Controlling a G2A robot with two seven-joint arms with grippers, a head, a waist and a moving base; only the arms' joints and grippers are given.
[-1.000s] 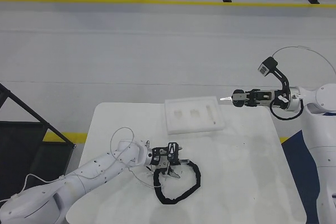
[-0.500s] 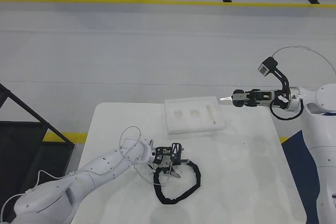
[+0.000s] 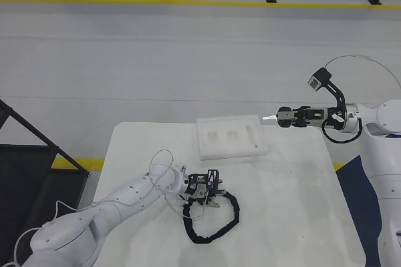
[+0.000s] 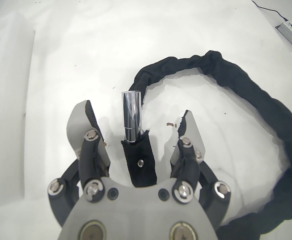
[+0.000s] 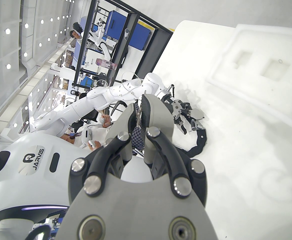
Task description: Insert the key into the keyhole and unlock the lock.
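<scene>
A large robotics lab — rows of ceiling lights, grey floor with a yellow tape line. Beyond a black-framed rack stands another robot arm.

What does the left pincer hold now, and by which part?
Nothing: the left pincer is open, its fingers astride the lock's chrome cylinder without touching.

Glossy white, rounded shells on the left arm and right arm, with a thin pale cable along the left one. On the left gripper, silver metal fingers lined with frayed black pads, black linkages, round silver pivot screws and a grey base plate with two brass-toned screws. Same build on the right gripper. Black camera bracket at upper right of the top view. Dark logo on the white torso.
</scene>
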